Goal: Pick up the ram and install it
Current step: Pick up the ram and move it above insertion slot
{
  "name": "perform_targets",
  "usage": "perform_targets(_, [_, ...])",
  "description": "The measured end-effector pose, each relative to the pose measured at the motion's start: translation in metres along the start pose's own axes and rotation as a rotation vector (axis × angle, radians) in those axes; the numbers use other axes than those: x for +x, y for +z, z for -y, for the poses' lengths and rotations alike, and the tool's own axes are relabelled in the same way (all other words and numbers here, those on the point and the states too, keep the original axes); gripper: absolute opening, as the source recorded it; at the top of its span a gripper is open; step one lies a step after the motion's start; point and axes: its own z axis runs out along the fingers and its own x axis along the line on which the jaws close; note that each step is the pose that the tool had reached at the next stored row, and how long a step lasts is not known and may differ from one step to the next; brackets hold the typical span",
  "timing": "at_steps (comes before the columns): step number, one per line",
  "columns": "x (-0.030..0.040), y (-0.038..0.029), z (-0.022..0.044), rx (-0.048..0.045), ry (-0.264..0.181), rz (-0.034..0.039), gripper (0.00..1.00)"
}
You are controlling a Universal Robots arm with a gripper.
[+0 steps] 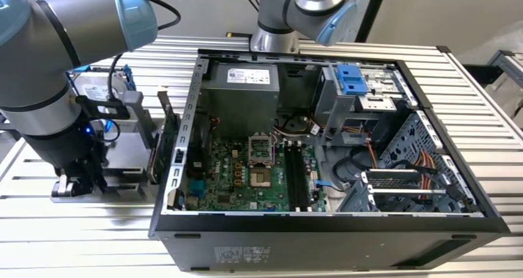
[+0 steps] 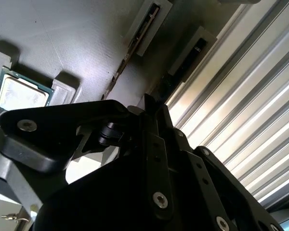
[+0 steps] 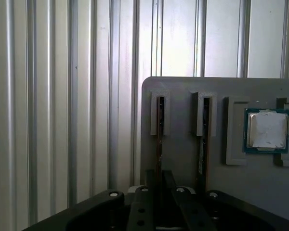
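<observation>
In the exterior view we see the arm point(image 1: 49, 63) bent down at the view's left. Its gripper point(image 1: 72, 186) is low over the near end of a gray holder point(image 1: 127, 158) on the slatted table point(image 1: 482, 125). The open case point(image 1: 327, 235) lies just beside the holder with its board point(image 1: 245, 174) exposed. A dark card point(image 1: 161, 137) stands on edge between holder and case.

In the first wrist view we look along the holder point(image 3: 183, 86). The ram point(image 3: 159, 144) stands on edge in the slot nearest the holder's edge. A second stick point(image 3: 203, 144) stands in the next slot, with a processor point(image 3: 266, 130) in a pocket beyond it. The gripper point(image 3: 160, 178) straddles the ram, one finger on either side. We cannot tell whether it is clamped or loose.

In the second wrist view the gripper point(image 2: 151, 103) sits in line with the ram point(image 2: 185, 60), beside the bare table point(image 2: 250, 96). The other stick point(image 2: 127, 53) and the processor point(image 2: 21, 92) lie farther in on the holder point(image 2: 62, 29).
</observation>
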Motion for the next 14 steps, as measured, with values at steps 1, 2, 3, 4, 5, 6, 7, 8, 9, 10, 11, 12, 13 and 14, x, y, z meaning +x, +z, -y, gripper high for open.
perform_targets(1, [0.0,0.0,0.0,0.0,0.0,0.0,0.0])
perform_targets(2, [0.0,0.0,0.0,0.0,0.0,0.0,0.0])
perform_targets(3, [0.0,0.0,0.0,0.0,0.0,0.0,0.0])
perform_targets(4, [0.0,0.0,0.0,0.0,0.0,0.0,0.0])
perform_targets(5, [0.0,0.0,0.0,0.0,0.0,0.0001,0.0])
perform_targets(6, [0.0,0.0001,0.0,0.0,0.0,0.0001,0.0])
perform_targets(7, [0.0,0.0001,0.0,0.0,0.0,0.0,0.0])
perform_targets(8, [0.0,0.0001,0.0,0.0,0.0,0.0,0.0])
perform_targets(9, [0.0,0.0001,0.0,-0.0001,0.0,0.0,0.0])
perform_targets(10, [0.0,0.0001,0.0,0.0,0.0,0.0,0.0])
perform_targets(11, [0.0,0.0001,0.0,0.0,0.0,0.0,0.0])
perform_targets(12, [0.0,0.0002,0.0,0.0,0.0,0.0,0.0])
perform_targets(13, [0.0,0.0002,0.0,-0.0001,0.0,0.0,0.0])
perform_targets(14, [0.0,0.0002,0.0,0.0,0.0,0.0,0.0])
